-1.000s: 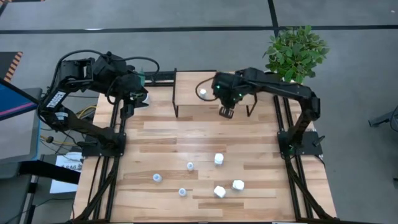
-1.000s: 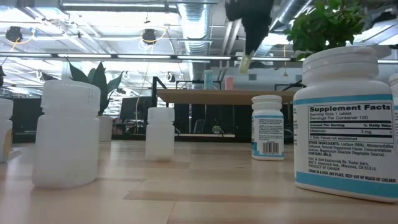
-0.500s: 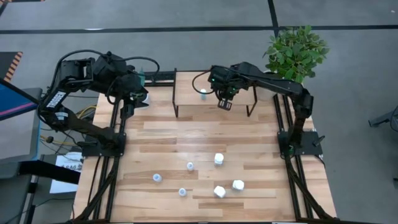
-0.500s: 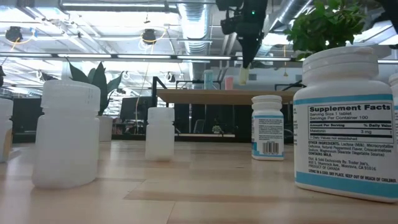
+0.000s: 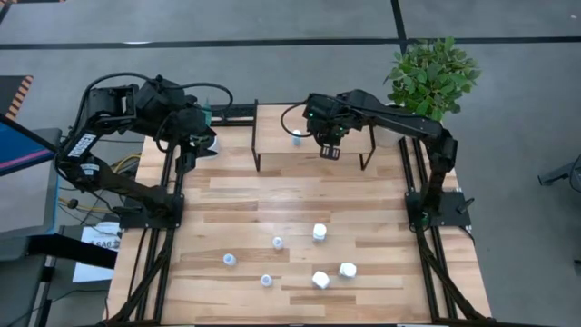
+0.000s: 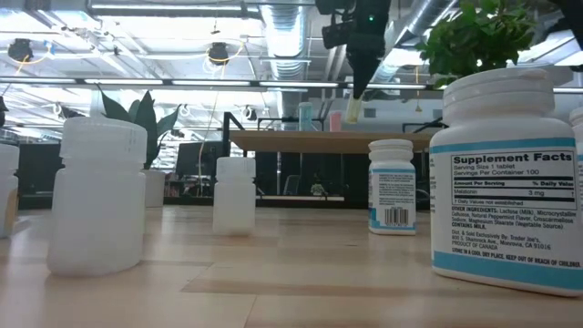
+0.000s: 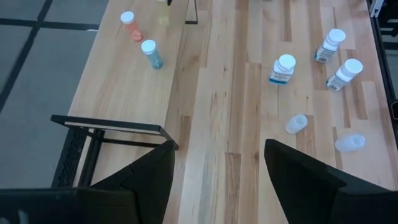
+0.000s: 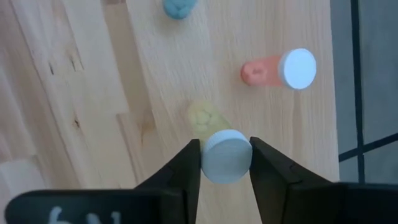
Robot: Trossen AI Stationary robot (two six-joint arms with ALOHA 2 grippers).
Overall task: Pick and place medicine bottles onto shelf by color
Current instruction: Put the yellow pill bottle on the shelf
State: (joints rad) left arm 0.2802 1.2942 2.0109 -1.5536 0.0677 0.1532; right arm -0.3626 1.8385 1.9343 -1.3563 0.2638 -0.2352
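My right gripper (image 5: pixel 329 151) is shut on a small yellowish bottle with a white cap (image 8: pixel 226 155), over the shelf (image 5: pixel 272 154) at the table's far edge. In the low view the bottle (image 6: pixel 352 110) hangs just above the light wood shelf top (image 6: pixel 301 139). A blue bottle (image 8: pixel 179 6) and a reddish bottle (image 8: pixel 258 72) stand on the shelf beside it. Several white bottles (image 5: pixel 319 232) stand or lie on the near part of the table. My left gripper (image 7: pixel 214 180) is open and empty at the table's far left corner. My right gripper pinches the bottle's white cap (image 8: pixel 214 163) between its two fingers, one on each side. The fingers come from above, pointing down. The bottle hangs upright below them, its yellowish body (image 8: pixel 202 118) close over the shelf top; I cannot tell whether its base touches.
A potted green plant (image 5: pixel 434 73) stands past the table's far right corner. In the low view large labelled bottles (image 6: pixel 508 182) (image 6: pixel 392 199) and plain white ones (image 6: pixel 96 196) (image 6: pixel 234 194) stand on the table. The table's middle (image 5: pixel 300 195) is bare wood.
My right gripper has carried the yellowish bottle from the shelf's near edge toward the table's far edge and down, over the shelf top near the reddish bottle. In the last half second it has hardly moved.
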